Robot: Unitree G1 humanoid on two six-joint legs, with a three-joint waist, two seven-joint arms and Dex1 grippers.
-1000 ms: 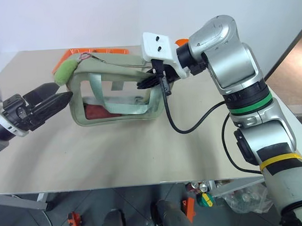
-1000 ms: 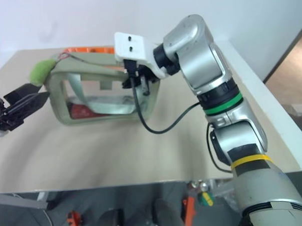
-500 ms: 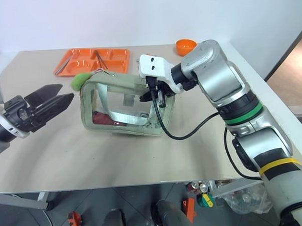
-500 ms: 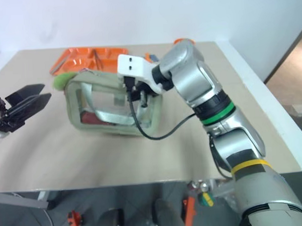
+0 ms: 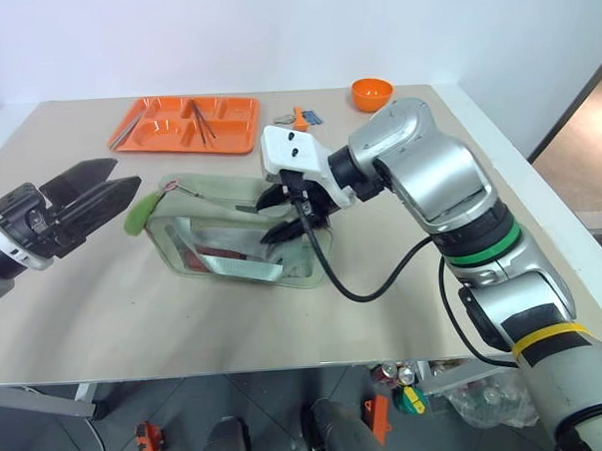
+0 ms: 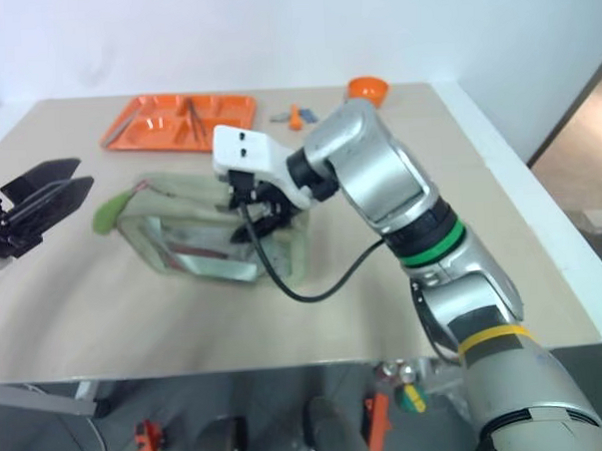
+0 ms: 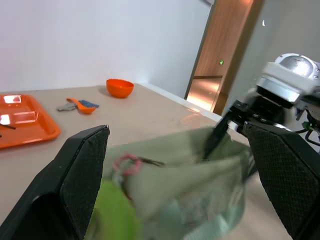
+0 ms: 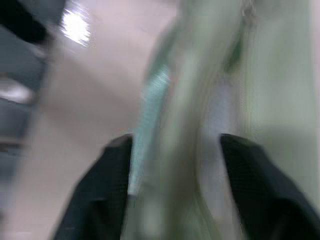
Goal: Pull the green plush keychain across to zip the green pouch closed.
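Your right pincer (image 5: 286,214) is sitting at the right end of the pale sage-green boxy fabric pouch with the clear plastic window (image 5: 232,238), with its black fingers spread apart on either side of the soft edge, not squeezing it. That end looks like a good spot to steady the pouch, I think. The pouch is resting on the beige tabletop (image 5: 185,320), a bit saggy and floppy. The small fuzzy lime-green ring-shaped plush keychain (image 5: 139,213) is hanging off the pouch's left end on a thin loop. Your left pincer (image 5: 105,191) is waiting just beside it, wide open and touching nothing, probably ready to pinch the fluffy ring.
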